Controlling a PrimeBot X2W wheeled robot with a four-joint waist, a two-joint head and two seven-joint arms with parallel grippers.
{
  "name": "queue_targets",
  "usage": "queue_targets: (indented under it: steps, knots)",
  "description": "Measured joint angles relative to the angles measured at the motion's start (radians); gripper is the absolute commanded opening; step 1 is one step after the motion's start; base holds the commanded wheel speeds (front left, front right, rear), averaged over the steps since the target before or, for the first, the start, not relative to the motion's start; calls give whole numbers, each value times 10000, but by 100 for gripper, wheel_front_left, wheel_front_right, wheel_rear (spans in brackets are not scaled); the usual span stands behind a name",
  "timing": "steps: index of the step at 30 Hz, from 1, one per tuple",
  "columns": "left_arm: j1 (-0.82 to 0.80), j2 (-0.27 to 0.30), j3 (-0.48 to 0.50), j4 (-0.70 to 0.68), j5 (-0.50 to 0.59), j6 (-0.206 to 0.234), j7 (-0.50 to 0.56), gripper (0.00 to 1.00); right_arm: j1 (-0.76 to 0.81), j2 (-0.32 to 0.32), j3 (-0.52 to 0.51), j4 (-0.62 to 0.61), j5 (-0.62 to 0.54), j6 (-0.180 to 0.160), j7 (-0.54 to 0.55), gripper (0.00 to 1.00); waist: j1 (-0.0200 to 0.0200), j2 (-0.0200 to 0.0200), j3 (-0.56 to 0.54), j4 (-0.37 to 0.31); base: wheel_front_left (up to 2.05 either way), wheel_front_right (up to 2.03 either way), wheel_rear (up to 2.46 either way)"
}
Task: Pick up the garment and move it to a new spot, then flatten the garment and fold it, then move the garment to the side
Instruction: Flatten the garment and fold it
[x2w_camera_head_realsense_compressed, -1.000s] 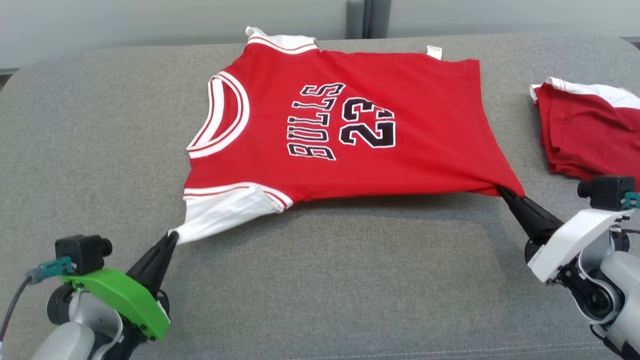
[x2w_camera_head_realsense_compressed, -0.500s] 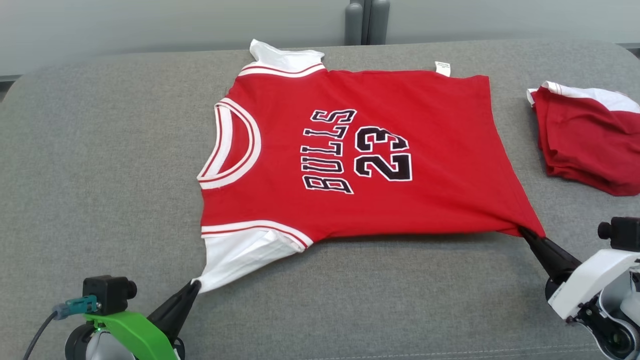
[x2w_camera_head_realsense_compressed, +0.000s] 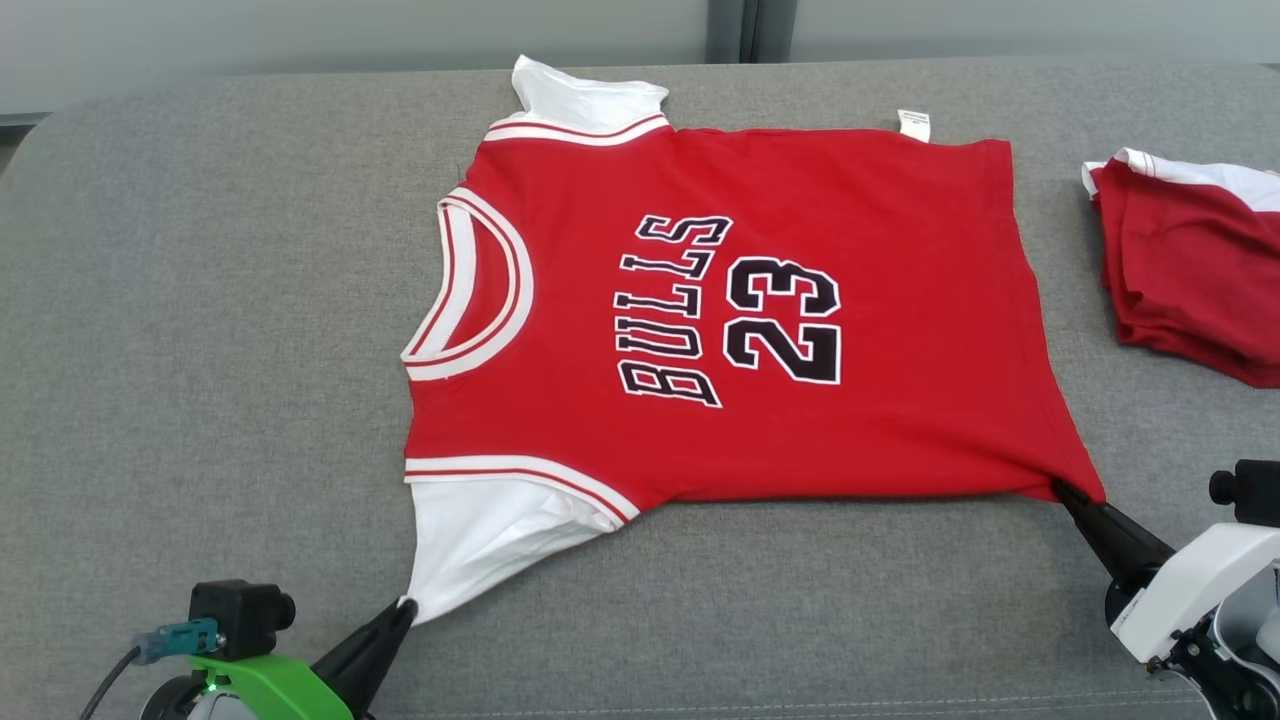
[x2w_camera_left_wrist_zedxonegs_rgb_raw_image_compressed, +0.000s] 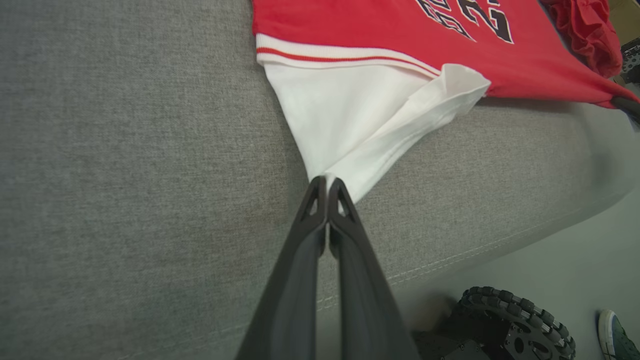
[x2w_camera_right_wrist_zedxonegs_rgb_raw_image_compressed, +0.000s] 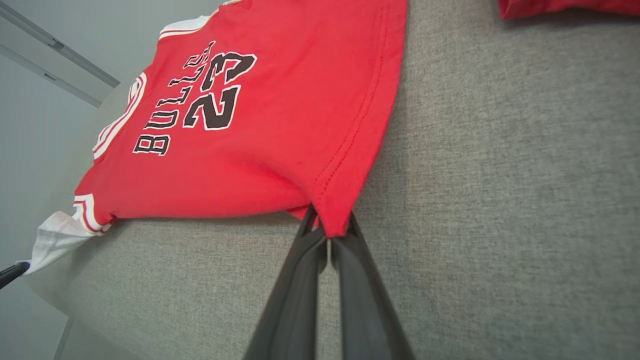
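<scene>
The garment (x2w_camera_head_realsense_compressed: 720, 300) is a red jersey with white sleeves and black "BULLS 23" lettering, spread face up on the grey couch cushion, collar to the left. My left gripper (x2w_camera_head_realsense_compressed: 405, 603) is shut on the tip of its near white sleeve (x2w_camera_left_wrist_zedxonegs_rgb_raw_image_compressed: 345, 110), pinched between the fingertips (x2w_camera_left_wrist_zedxonegs_rgb_raw_image_compressed: 326, 182). My right gripper (x2w_camera_head_realsense_compressed: 1062, 490) is shut on the near red hem corner (x2w_camera_right_wrist_zedxonegs_rgb_raw_image_compressed: 332, 220). The cloth is stretched between both grips along its near edge. The far sleeve (x2w_camera_head_realsense_compressed: 585, 100) lies at the cushion's back.
A second red and white garment (x2w_camera_head_realsense_compressed: 1190, 260) lies bunched at the right of the grey cushion (x2w_camera_head_realsense_compressed: 200, 300). The cushion's front seam (x2w_camera_left_wrist_zedxonegs_rgb_raw_image_compressed: 450, 260) runs close behind my grippers. Below it in the left wrist view are a wheel (x2w_camera_left_wrist_zedxonegs_rgb_raw_image_compressed: 515, 325) and a shoe (x2w_camera_left_wrist_zedxonegs_rgb_raw_image_compressed: 617, 332).
Both grippers have drawn the jersey's near edge toward the cushion's front, and the jersey now lies flatter. The head camera has also shifted, so the whole picture has moved.
</scene>
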Motion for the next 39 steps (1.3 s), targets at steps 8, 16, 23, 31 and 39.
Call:
queue_targets:
  steps: [8, 16, 23, 31, 39]
  knots:
    - [176, -40, -127, -25, 0, 88, 71, 0, -7, 4, 31, 31, 0, 0, 8, 0, 0, 0, 89, -53, 0, 0, 0]
    - [177, -96, -35, -142, -6, 249, 54, 100, -19, 29, -40, 109, 6, 0, -38, 100, 0, 0, 123, -85, 0, 0, 0]
    - [178, -92, 44, -190, -2, 351, 42, 100, -22, 84, -328, 176, 15, 0, -163, 100, 0, 0, 86, -95, 0, 0, 0]
    - [146, -44, 809, -836, 190, 683, -782, 100, -176, 113, -1005, 4, -142, -25, -362, 100, 0, 0, 28, -177, 0, 0, 0]
    - [105, -633, 1620, -1118, 324, 1313, -1971, 100, -444, 579, -2382, -198, -627, -769, -445, 100, 0, 0, 74, -425, 0, 0, 0]
